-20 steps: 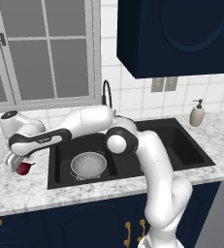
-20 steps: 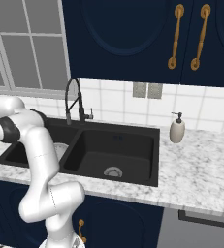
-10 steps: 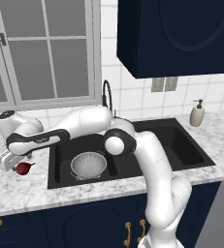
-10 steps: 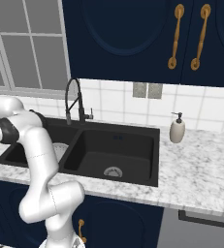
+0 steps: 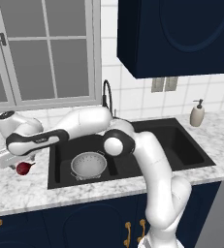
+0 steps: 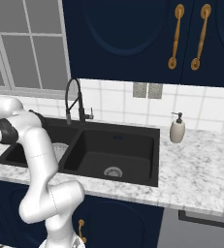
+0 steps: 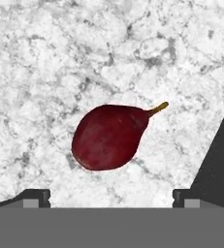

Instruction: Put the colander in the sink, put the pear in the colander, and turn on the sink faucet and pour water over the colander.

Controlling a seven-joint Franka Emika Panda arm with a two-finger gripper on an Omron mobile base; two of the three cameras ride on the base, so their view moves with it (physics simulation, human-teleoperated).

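From the left base view, my gripper [image 5: 9, 162] hangs over the pear [image 5: 22, 168] on the counter [image 5: 16, 186], left of the sink [image 5: 181, 145]; the colander [image 5: 88, 165] sits in the left basin. In the hand view, my fingers [image 7: 36, 196] stand spread wide, the pear [image 7: 111, 137] lying between them, untouched.

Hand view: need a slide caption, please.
Open tool poised above the dark red pear lying on the marbled counter.

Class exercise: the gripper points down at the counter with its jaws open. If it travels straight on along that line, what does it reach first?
Most likely the pear, lying on the counter centred between the open gripper fingertips; how far away it is remains unclear.
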